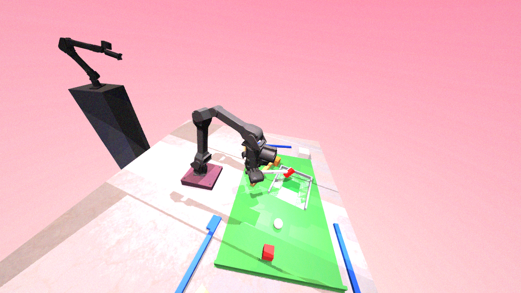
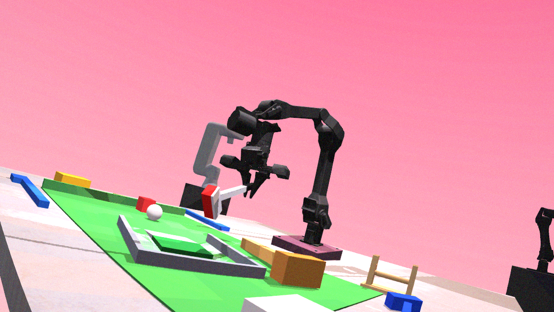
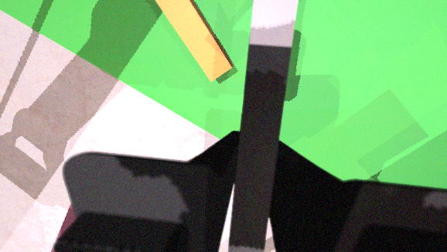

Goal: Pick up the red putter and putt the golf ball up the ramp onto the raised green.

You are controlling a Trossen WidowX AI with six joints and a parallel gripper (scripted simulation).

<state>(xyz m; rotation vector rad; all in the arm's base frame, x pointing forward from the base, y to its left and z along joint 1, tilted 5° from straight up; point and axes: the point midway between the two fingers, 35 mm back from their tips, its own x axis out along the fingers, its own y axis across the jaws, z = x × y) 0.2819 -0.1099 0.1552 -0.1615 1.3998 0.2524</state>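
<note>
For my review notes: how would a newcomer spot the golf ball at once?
Find the green mat. Between the grey-walled raised green and the red block near the mat's end lies the golf ball, the only white, round thing there.

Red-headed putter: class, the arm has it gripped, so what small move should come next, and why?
Probably carry the red-headed putter onward past the white golf ball, then lower it. The gripper holds its grey shaft in the air near the grey-walled raised green, while the ball sits farther along the green mat.
</note>
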